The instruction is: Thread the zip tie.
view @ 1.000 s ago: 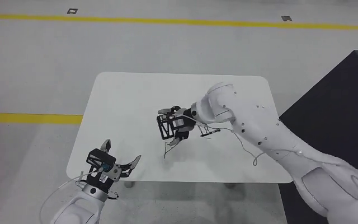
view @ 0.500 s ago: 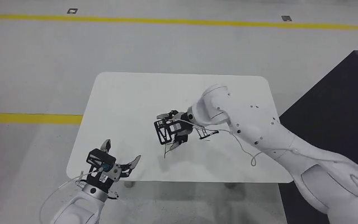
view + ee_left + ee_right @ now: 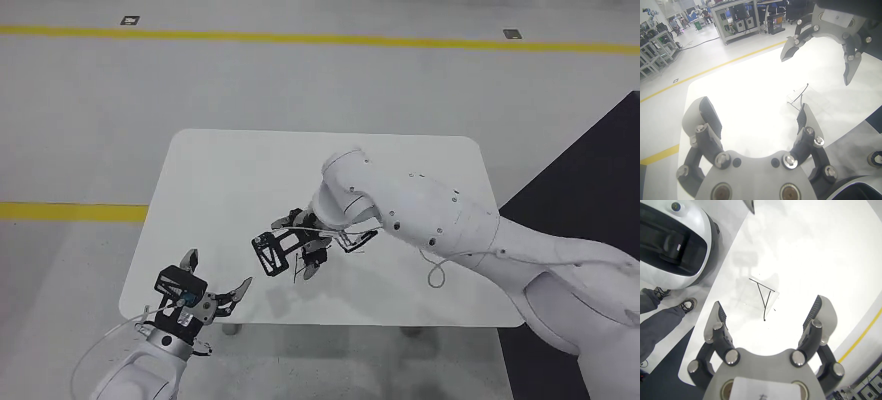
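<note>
A thin black zip tie (image 3: pixel 763 298) lies bent in a V on a small clear plastic piece (image 3: pixel 772 300) near the front middle of the white table (image 3: pixel 400 170). In the top view the zip tie (image 3: pixel 297 273) shows as a short dark line. My right gripper (image 3: pixel 768 311) hangs open well above it, with nothing between the fingers; seen from above, the right gripper (image 3: pixel 293 250) sits directly over the tie. My left gripper (image 3: pixel 215 275) is open over the table's front left corner, well short of the zip tie (image 3: pixel 800 92). The left gripper (image 3: pixel 757 113) faces the right gripper (image 3: pixel 817 64).
The table's front edge (image 3: pixel 330 322) runs close below the zip tie. A dark panel (image 3: pixel 590 180) stands off the table's right side. The right arm (image 3: pixel 430 210) stretches across the table's middle and right. The back and left of the tabletop are bare.
The right arm has swung its gripper left and toward the front edge, bringing it over the zip tie. The left arm has not moved.
</note>
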Robot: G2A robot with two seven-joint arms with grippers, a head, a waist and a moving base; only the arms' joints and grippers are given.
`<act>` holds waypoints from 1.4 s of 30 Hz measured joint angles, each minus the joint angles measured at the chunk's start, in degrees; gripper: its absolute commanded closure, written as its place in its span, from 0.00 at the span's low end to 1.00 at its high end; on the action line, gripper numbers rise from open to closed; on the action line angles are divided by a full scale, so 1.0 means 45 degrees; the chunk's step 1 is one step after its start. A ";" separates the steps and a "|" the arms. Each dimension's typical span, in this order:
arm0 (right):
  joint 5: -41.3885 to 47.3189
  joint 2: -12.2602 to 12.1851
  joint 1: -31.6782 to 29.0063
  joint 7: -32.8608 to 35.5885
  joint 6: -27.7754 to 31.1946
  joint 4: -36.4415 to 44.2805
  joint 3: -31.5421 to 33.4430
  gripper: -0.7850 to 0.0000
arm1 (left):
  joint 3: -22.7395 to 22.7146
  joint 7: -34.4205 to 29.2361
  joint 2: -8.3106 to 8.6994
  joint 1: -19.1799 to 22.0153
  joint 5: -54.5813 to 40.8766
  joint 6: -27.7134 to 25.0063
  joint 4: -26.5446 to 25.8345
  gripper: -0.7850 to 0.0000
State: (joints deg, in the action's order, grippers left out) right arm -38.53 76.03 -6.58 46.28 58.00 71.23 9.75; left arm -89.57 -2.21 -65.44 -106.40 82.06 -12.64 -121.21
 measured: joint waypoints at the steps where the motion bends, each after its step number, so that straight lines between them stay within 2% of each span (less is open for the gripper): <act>1: -0.0010 0.0119 -0.0129 0.0002 0.0000 -0.0237 0.0004 0.39 | 0.0000 0.0000 0.0000 0.0000 0.0000 0.0000 0.0000 0.00; 3: -0.0235 0.0432 -0.0419 0.0003 0.0000 -0.0741 0.0001 0.50 | 0.0000 0.0000 0.0000 0.0000 0.0000 0.0000 0.0000 0.00; 9: -0.1003 0.1339 -0.1045 0.0005 0.0000 -0.2061 -0.0002 0.55 | 0.0000 0.0000 0.0000 0.0000 0.0000 0.0000 0.0000 0.00; 11: -0.1256 0.1488 -0.1052 0.0006 0.0000 -0.2296 -0.0001 0.56 | 0.0000 0.0000 0.0000 0.0000 0.0000 0.0000 0.0000 0.00; 25: -0.1419 0.1562 -0.1082 0.0006 0.0000 -0.2476 -0.0001 0.57 | 0.0000 0.0000 0.0000 0.0000 0.0000 0.0000 0.0000 0.00; 26: -0.1419 0.1562 -0.1082 0.0006 0.0000 -0.2476 -0.0001 0.52 | 0.0000 0.0000 0.0000 0.0000 0.0000 0.0000 0.0000 0.00; 27: -0.1419 0.1562 -0.1082 0.0006 0.0000 -0.2476 -0.0001 0.00 | 0.0000 0.0000 0.0000 0.0000 0.0000 0.0000 0.0000 0.00; 36: -0.1441 0.1551 -0.1088 -0.0027 -0.0014 -0.2468 0.0018 0.00 | 0.0000 0.0000 0.0000 0.0000 0.0000 0.0000 0.0000 0.00; 42: -0.1686 0.1283 -0.1182 -0.0228 0.0002 -0.1890 0.0201 0.00 | 0.0000 0.0000 0.0000 0.0000 0.0000 0.0000 0.0000 0.00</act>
State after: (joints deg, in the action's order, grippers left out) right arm -46.12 81.80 -11.90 45.26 58.01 62.72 10.65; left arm -89.57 -2.21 -65.44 -106.40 82.06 -12.64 -121.21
